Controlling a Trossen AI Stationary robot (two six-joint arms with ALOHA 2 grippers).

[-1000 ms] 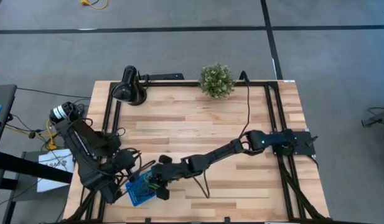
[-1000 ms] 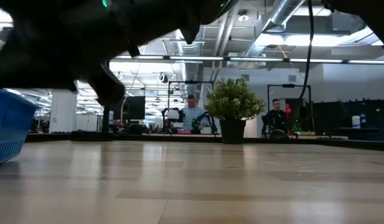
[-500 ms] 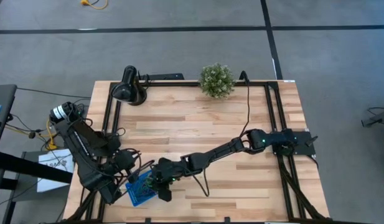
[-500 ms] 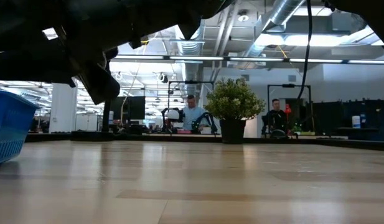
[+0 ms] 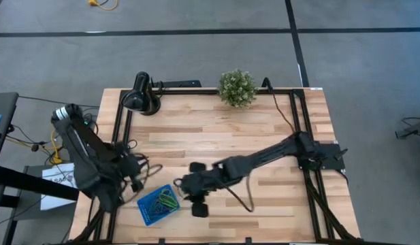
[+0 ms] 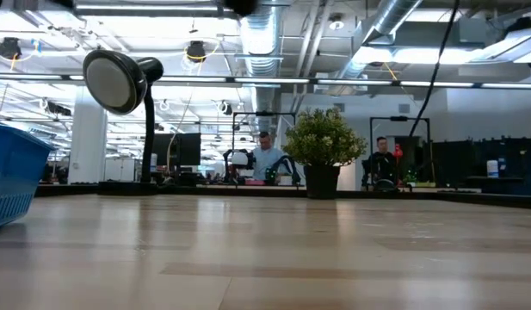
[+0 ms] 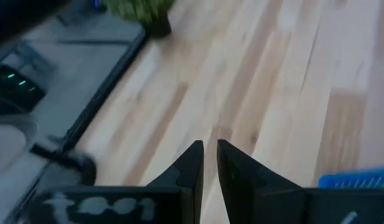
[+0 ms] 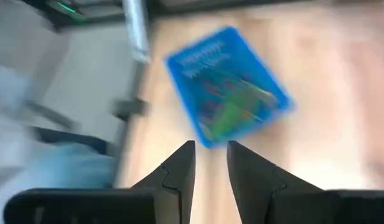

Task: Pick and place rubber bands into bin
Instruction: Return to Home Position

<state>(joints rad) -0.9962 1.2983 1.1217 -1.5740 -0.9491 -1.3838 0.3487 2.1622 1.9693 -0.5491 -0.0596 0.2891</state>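
Both my arms have pulled back off the table [image 5: 216, 136] & away from the bin [image 5: 150, 212] at near left, so I reckon picking's done, just homing. High view shows the rubber bands [image 5: 165, 200] heaped inside; low view gives only the bin's blue wall, no arm. Right gripper [image 8: 210, 146] slightly apart, empty; left gripper [image 7: 209, 144] nearly together, empty.
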